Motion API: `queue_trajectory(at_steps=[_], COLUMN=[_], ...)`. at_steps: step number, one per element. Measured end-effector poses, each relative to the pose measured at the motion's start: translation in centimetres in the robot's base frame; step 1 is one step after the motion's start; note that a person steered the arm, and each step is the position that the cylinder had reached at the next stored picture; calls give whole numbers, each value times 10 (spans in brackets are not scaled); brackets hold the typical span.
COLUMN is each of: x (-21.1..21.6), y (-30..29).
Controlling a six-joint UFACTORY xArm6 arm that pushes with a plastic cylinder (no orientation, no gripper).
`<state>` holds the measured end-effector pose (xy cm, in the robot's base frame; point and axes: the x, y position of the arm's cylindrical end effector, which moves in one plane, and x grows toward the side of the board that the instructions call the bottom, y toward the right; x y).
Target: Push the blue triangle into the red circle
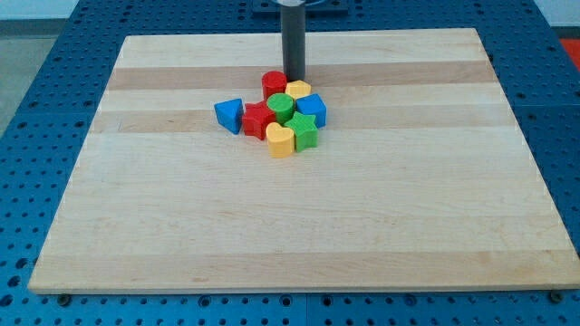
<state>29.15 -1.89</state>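
The blue triangle (229, 115) lies on the wooden board at the left end of a tight cluster of blocks. The red circle (274, 83) stands at the cluster's top, up and to the right of the triangle, with a red star (257, 119) between them. My tip (294, 76) is at the top of the cluster, just right of the red circle and just above a yellow block (298, 89). It is well to the right of the blue triangle.
The cluster also holds a green circle (280, 109), a blue cube (312, 109), a green star (304, 131) and a yellow heart (281, 141). The wooden board (290, 226) rests on a blue perforated table.
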Motion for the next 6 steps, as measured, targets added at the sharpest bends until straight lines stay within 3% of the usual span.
queue_trajectory(at_steps=[2, 6], x=[2, 70], y=[-53, -127])
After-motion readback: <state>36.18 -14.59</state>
